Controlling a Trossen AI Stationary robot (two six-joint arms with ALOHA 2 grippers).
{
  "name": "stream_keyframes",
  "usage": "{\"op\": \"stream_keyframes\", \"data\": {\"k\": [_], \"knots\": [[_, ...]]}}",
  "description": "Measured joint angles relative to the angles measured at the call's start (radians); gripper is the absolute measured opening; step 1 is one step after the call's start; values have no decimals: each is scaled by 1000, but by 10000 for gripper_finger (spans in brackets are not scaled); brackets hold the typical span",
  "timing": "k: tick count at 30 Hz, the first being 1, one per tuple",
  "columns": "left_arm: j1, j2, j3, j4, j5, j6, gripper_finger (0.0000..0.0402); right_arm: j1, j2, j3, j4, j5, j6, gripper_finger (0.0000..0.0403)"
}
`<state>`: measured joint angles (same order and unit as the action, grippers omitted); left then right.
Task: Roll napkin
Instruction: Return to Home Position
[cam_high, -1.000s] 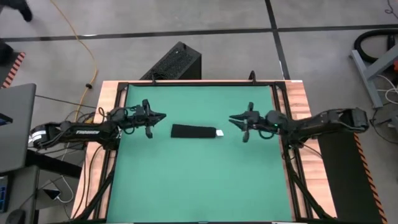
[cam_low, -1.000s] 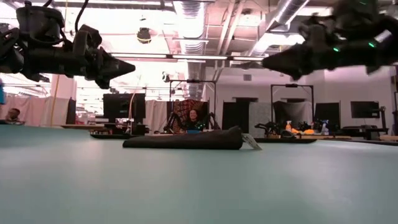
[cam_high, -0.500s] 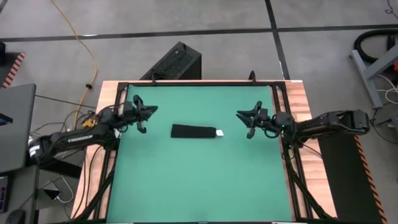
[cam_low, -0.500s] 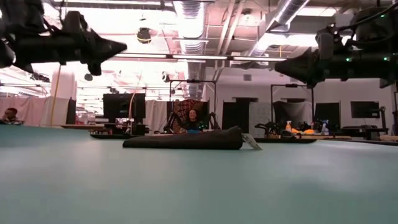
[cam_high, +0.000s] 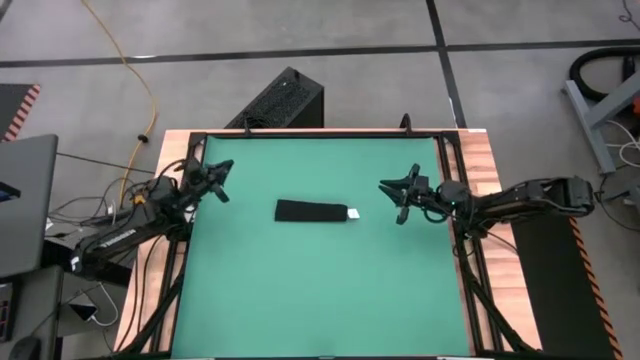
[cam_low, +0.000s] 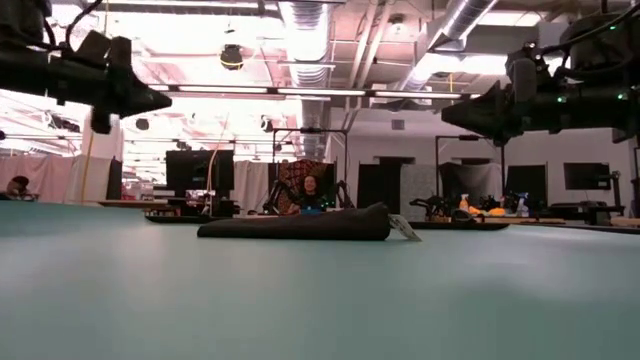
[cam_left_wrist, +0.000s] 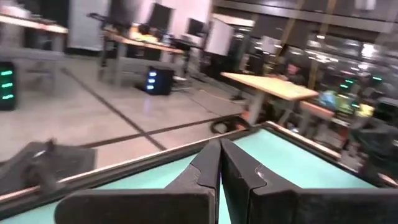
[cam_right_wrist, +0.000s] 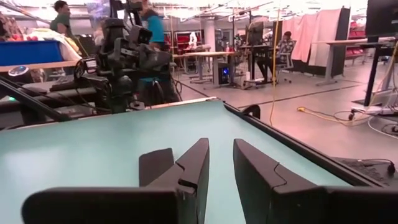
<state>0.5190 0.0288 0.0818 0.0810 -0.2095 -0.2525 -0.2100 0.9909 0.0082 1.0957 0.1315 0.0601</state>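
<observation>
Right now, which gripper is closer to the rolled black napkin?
Right. The right gripper hovers just beyond the tagged end of the napkin. The left gripper is farther off, raised beyond the opposite end.

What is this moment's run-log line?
napkin: rolled, lying free | left tool: shut, raised, left side | right tool: slightly open, raised, right side

A rigid black box with vent slots is seen on the grey floor behind the green-topped table; 1 yellow cable is laid nearby.
</observation>
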Motion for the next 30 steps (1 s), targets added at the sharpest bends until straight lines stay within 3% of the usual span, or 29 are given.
{"op": "stream_keyframes", "data": {"k": [4, 6, 11, 23, 30], "knots": [[-34, -26, -30, -81, -91, -11, 0, 0, 0, 0, -15, 0, 1, 98], [-57, -14, -66, -40, -101, -14, 0, 0, 0, 0, -15, 0, 13, 98], [-131, -11, -72, 55, -40, 80, 0, 0, 0, 0, -28, 0, 20, 98], [-266, -26, -73, -19, 103, 180, 0, 0, 0, 0, -90, 0, -8, 98], [-296, -26, -73, -38, 114, 190, 0, 0, 0, 0, -124, 0, 8, 98]]}}
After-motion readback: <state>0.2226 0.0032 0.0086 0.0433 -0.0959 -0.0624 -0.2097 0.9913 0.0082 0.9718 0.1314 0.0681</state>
